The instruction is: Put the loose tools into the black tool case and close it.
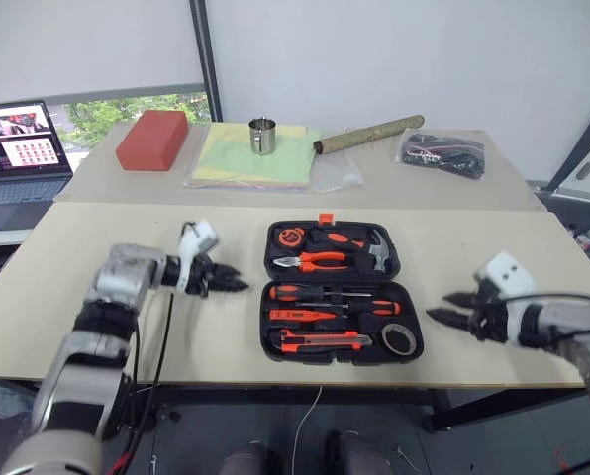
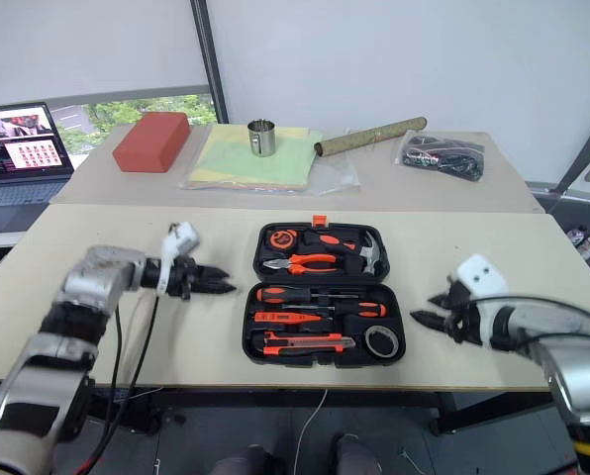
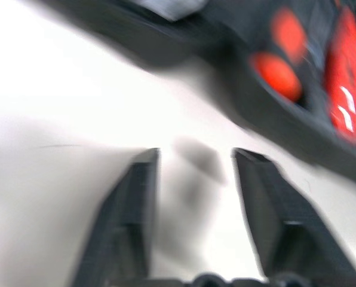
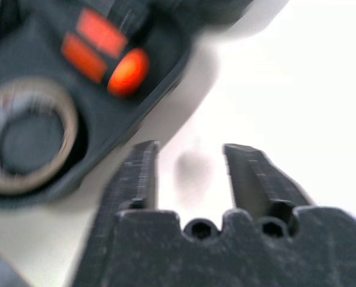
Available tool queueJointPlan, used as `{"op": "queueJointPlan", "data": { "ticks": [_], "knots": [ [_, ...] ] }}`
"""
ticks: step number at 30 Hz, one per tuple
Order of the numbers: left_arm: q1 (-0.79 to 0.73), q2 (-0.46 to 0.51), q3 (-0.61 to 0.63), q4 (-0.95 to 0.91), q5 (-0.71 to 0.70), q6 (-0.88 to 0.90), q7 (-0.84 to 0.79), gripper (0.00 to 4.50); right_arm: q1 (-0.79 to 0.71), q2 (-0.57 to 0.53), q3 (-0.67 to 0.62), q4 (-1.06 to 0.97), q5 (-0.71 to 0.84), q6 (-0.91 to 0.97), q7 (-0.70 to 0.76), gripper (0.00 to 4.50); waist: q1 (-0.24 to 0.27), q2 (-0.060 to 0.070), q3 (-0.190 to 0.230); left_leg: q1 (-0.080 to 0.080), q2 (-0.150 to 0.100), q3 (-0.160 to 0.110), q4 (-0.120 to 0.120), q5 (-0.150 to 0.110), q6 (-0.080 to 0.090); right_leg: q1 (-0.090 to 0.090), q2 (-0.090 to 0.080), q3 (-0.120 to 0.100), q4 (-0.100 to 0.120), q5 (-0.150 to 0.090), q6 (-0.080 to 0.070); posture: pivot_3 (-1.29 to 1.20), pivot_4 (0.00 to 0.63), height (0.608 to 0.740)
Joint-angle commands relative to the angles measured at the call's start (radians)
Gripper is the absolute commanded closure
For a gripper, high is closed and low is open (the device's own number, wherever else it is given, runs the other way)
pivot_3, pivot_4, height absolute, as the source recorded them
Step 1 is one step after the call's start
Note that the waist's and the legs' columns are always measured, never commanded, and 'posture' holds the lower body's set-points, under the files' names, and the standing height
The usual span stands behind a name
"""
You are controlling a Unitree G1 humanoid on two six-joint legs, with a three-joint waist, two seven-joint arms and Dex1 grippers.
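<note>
The black tool case (image 1: pixel 335 281) lies open in the middle of the near table. In its near half sit two slim screwdrivers (image 1: pixel 331 293), a small flat orange tool (image 1: pixel 300 315), an orange-black utility knife (image 1: pixel 320 340) and a grey tape roll (image 1: pixel 401 338). Pliers (image 1: pixel 320 260) and a hammer (image 1: pixel 376 253) fill the lid half. My left gripper (image 1: pixel 232 281) hovers open just left of the case, pointing at it. On the case's right side my right gripper (image 1: pixel 442 307) is open too, close to the tape roll (image 4: pixel 28 143). Neither holds anything.
On the far table stand a red box (image 1: pixel 153 139), a metal cup (image 1: pixel 262 136) on yellow-green sheets (image 1: pixel 238 163), a cardboard tube (image 1: pixel 369 134) and a clear bag of black cables (image 1: pixel 442 153). A laptop (image 1: pixel 23 148) sits at the far left.
</note>
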Motion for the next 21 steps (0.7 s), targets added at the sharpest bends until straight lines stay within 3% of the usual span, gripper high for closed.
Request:
{"op": "queueJointPlan", "data": {
  "ticks": [1, 2, 3, 10, 11, 13, 17, 21],
  "knots": [
    [-0.146, -0.066, 0.062, 0.129, -0.047, 0.161, 0.098, 0.42, -0.195, 0.057, 0.027, 0.101, 0.038, 0.129, -0.059, 0.54, 0.0, 0.0, 0.0, 0.0, 0.0, 0.0, 0.0, 0.0, 0.0, 0.0, 0.0, 0.0, 0.0, 0.001, -0.001, 0.0, 0.15, 0.74],
    [-0.168, -0.081, 0.066, 0.155, -0.045, 0.169, 0.121, 0.02, -0.231, 0.071, 0.041, 0.127, 0.033, 0.142, -0.069, 0.14, 0.0, 0.0, 0.0, 0.0, -0.001, 0.0, 0.0, 0.0, 0.001, 0.0, 0.0, 0.0, 0.0, 0.001, -0.002, 0.0, 0.15, 0.74],
    [-0.192, -0.103, 0.073, 0.189, -0.041, 0.161, 0.154, 0.0, -0.289, 0.102, 0.061, 0.176, 0.02, 0.161, -0.098, 0.06, 0.001, 0.0, 0.0, 0.0, -0.001, 0.0, 0.0, 0.0, 0.001, 0.0, 0.0, 0.0, 0.001, 0.001, -0.002, 0.0, 0.15, 0.74],
    [-0.262, -0.193, 0.076, 0.338, -0.016, 0.129, 0.258, 0.0, -0.522, 0.259, 0.109, 0.496, -0.044, 0.183, -0.223, 0.06, -0.009, 0.0, 0.0, -0.006, -0.003, 0.001, -0.003, 0.0, 0.0, -0.005, 0.002, -0.006, 0.004, 0.002, -0.003, 0.0, 0.15, 0.74],
    [-0.261, -0.2, 0.076, 0.352, -0.01, 0.117, 0.277, 0.26, -0.547, 0.278, 0.107, 0.549, -0.057, 0.166, -0.243, 0.02, -0.009, 0.0, 0.0, -0.007, -0.003, 0.001, -0.004, 0.0, 0.0, -0.005, 0.002, -0.008, 0.003, 0.002, -0.003, 0.0, 0.15, 0.74],
    [-0.263, -0.21, 0.087, 0.382, -0.009, 0.108, 0.308, 0.77, -0.585, 0.306, 0.106, 0.637, -0.078, 0.134, -0.267, 0.54, -0.012, 0.0, 0.0, -0.007, -0.004, 0.001, -0.004, 0.0, 0.0, -0.004, 0.002, -0.009, 0.003, 0.002, -0.003, 0.0, 0.15, 0.74],
    [-0.269, -0.22, 0.107, 0.41, -0.016, 0.113, 0.328, 2.43, -0.623, 0.335, 0.107, 0.728, -0.096, 0.102, -0.276, 1.81, -0.019, 0.0, 0.0, -0.005, -0.004, 0.001, -0.005, 0.001, -0.001, -0.004, 0.001, -0.009, 0.003, 0.002, -0.003, 0.0, 0.15, 0.74],
    [-0.269, -0.225, 0.123, 0.419, -0.022, 0.122, 0.332, 3.66, -0.626, 0.349, 0.107, 0.733, -0.091, 0.102, -0.269, 3.03, -0.02, 0.001, -0.001, -0.003, -0.004, 0.001, -0.005, 0.002, -0.003, -0.001, 0.0, -0.009, 0.004, 0.001, -0.003, 0.0, 0.15, 0.74]
  ]
}}
